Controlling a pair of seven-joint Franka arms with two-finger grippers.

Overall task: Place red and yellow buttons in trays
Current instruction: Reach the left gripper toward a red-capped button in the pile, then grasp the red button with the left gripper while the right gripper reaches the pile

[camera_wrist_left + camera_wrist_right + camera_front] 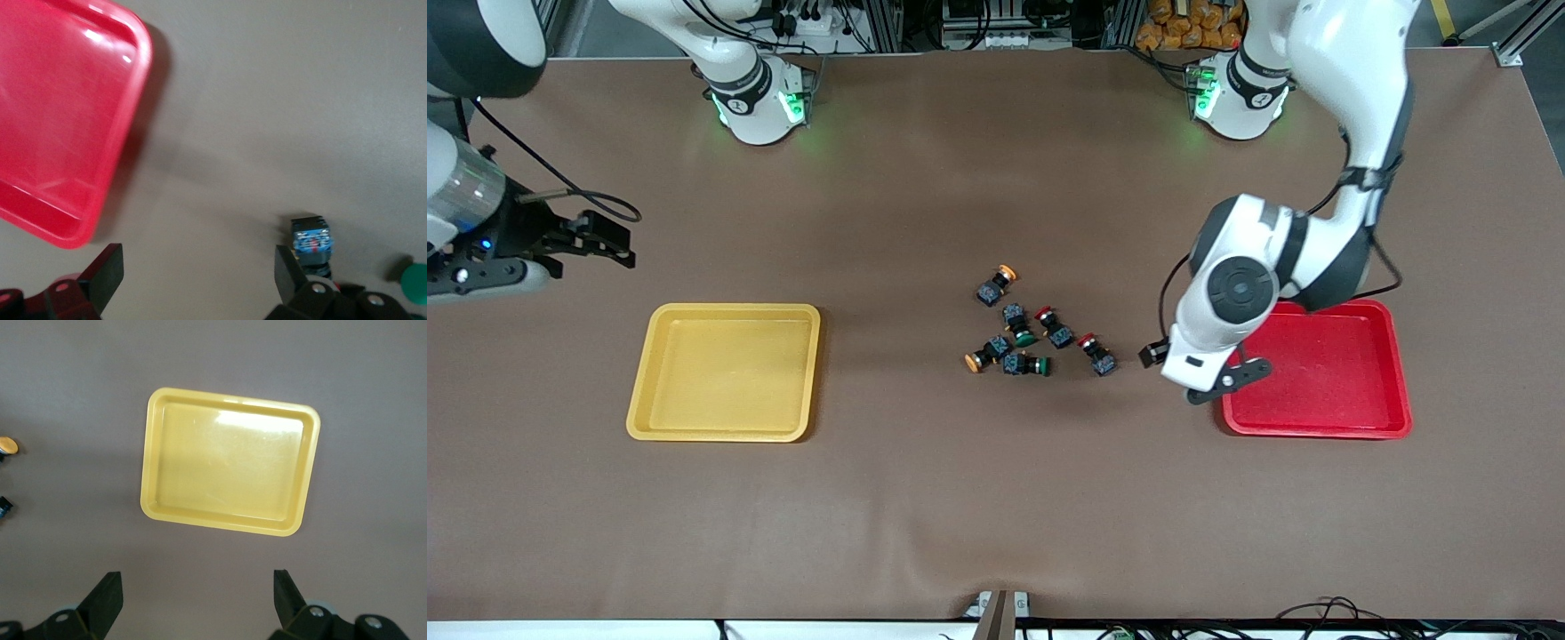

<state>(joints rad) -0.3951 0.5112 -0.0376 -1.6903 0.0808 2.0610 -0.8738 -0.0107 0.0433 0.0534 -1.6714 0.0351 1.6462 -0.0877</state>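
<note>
Left gripper (1199, 373) hung wide and empty between the red tray (1396, 373) and the button cluster, nearest a red-capped button (1096, 353); the reach looked begun. Next it needed lowering astride that button. Right gripper (600, 242) was moving, spread, near the empty yellow tray (649, 373).

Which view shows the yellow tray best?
The right wrist view: the whole yellow tray sits mid-frame, rim and floor clear. The front view shows it whole but smaller. The left wrist view misses it.

Brown-covered table (996, 516), aluminium framing (1507, 53) and tangled cables (809, 22) along its robot-base edge
</note>
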